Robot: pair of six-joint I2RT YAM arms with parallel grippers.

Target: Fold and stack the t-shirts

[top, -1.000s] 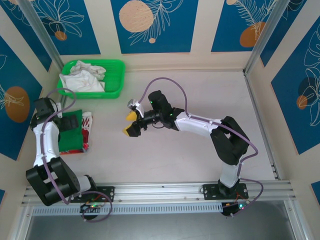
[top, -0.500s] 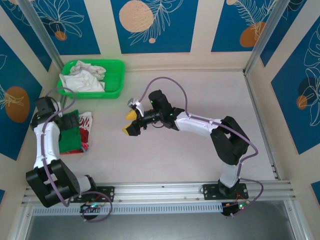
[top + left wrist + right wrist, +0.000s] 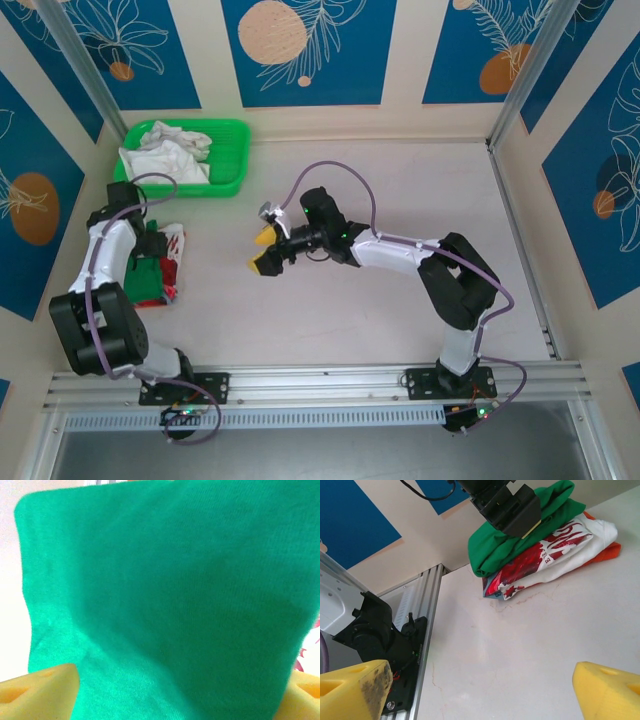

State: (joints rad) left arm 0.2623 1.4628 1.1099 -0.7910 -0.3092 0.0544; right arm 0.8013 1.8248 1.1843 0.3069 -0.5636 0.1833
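pale tabletop (image 3: pixel 400 190) in a blue-panelled booth: the folded green t-shirt (image 3: pixel 492 555) lies on the folded red t-shirt (image 3: pixel 545 555) near the left wall, so the stack looks nearly complete. the left gripper (image 3: pixel 172 692), jaws spread wide, sits over the green one; the right gripper (image 3: pixel 480 690) hangs open and empty mid-table.

Your left arm (image 3: pixel 95 265) rises from its base at the near left, folds at a high elbow far out to the left and turns its wrist inward. The left gripper (image 3: pixel 148 246) points downward, its yellow fingertips (image 3: pixel 40 690) spread wide apart. Your right arm (image 3: pixel 392 250) climbs from its base at the near right, bends sharply and stretches a nearly level forearm toward the centre, where the right gripper (image 3: pixel 262 250) faces left with its yellow pads (image 3: pixel 352 692) wide apart and nothing between them.
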